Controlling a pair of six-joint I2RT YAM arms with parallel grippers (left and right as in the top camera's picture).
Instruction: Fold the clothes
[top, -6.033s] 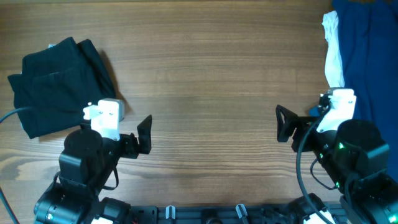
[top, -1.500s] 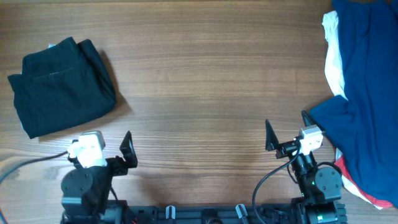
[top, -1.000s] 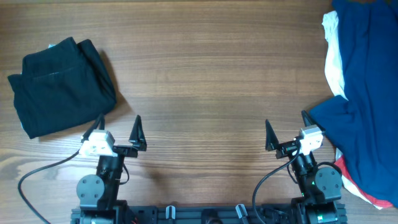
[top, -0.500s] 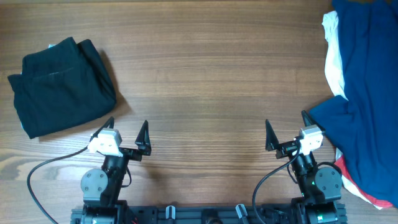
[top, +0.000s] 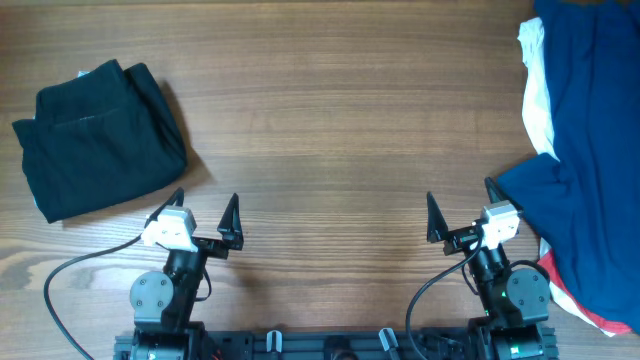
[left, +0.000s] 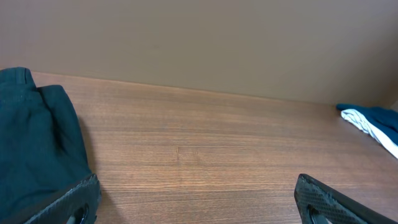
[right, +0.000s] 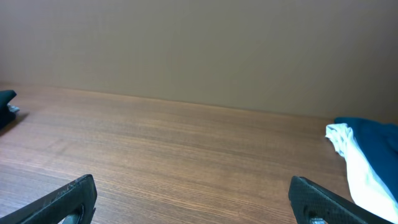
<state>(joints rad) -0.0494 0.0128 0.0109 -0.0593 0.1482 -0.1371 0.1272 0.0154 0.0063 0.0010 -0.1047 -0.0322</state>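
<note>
The black shorts lie folded in a compact bundle at the far left of the wooden table. They also show at the left edge of the left wrist view. My left gripper is open and empty, well above the table's front, just right of and in front of the shorts. My right gripper is open and empty at the front right, apart from the shorts. In the wrist views the left fingers and right fingers stand wide apart over bare wood.
A pile of dark blue fabric with a white garment covers the right side of the table, close to my right arm. It shows in the right wrist view and far right in the left wrist view. A plain wall stands behind the table.
Both arms have drawn back and lowered to the table's front edge. The left arm settled last, moving slightly right. Blue cloth still lies at the right. The black shorts stay put.
</note>
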